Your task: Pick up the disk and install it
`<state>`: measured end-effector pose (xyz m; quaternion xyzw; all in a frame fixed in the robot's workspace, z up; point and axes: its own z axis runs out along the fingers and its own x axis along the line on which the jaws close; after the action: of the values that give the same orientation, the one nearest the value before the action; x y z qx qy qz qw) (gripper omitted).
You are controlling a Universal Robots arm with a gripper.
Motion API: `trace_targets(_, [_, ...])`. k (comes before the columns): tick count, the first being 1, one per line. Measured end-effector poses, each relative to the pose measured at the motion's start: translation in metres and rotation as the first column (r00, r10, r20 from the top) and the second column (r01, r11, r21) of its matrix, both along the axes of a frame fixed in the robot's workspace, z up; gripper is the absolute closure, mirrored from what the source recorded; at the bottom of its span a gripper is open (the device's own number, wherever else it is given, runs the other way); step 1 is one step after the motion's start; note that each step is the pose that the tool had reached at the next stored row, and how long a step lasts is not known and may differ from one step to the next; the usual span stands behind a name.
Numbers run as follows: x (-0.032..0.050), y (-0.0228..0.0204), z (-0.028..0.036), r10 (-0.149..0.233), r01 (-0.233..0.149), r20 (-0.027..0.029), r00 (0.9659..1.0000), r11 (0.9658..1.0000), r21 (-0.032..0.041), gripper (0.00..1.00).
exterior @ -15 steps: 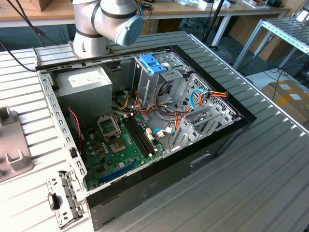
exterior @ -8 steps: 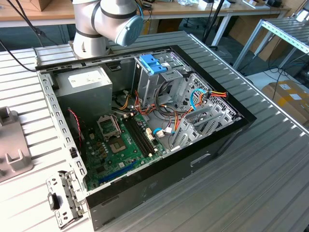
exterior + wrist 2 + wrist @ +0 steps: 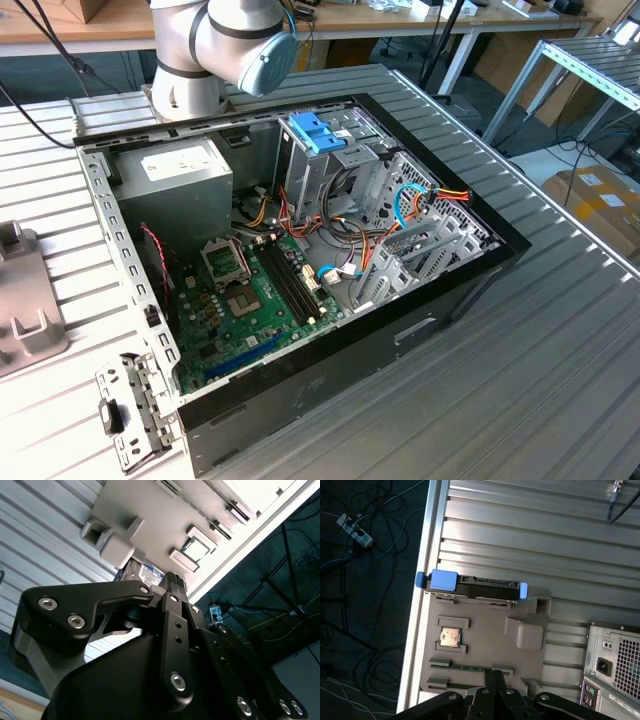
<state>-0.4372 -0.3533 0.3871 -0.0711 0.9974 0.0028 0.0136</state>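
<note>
We hover our end effector (image 3: 493, 672), closed and empty, over the grey fixture plate (image 3: 480, 645), with the disk (image 3: 472, 586) standing on edge just beyond it, its long axis along the bench (image 3: 530, 535) slats.

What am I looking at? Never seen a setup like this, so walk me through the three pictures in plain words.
It is one robot arm on a ribbed metal table. The exterior view is taken from off the arm and shows an open computer case beside it. Both wrist views ride on the arm and look past its black claw. In the first wrist view the claw is shut, holds nothing and hangs over a grey tray; the disk, in its blue carrier, sits in that tray, apart from the claw.
</note>
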Motion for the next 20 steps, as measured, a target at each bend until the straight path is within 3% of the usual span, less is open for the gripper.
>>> trace_targets(11, [0.0000,0.0000,0.0000,0.066,-0.066,0.0000,0.9978,0.9978,0.0000,0.89])
trace_targets(20, [0.0000,0.0000,0.0000,0.138,-0.138,0.0000,0.9904,0.9904,0.0000,0.89])
